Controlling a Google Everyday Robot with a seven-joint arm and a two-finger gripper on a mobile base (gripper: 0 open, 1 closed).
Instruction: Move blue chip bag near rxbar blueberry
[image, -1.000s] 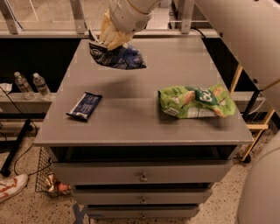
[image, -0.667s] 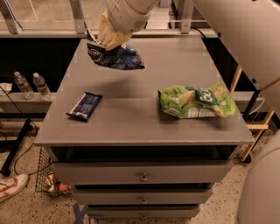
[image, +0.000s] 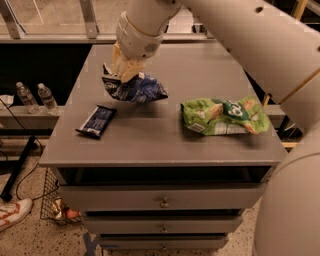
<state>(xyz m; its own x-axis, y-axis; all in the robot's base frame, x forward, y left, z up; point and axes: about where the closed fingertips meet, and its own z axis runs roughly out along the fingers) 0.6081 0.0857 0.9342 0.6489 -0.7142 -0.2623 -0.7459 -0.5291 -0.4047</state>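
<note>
Claw (image: 124, 68) pinching top of blue chip bag (image: 140, 90), over table (image: 165, 142) rear-left; rxbar blueberry (image: 96, 121) nearby.

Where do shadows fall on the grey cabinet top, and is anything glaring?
Camera view: soft, even light; a dark shadow lies on the grey cabinet top under the crinkled navy-blue chip bag, which the tool pinches at back left; thin shadows edge the flat dark-blue bar wrapper and the bright green snack bag; nothing glares.
</note>
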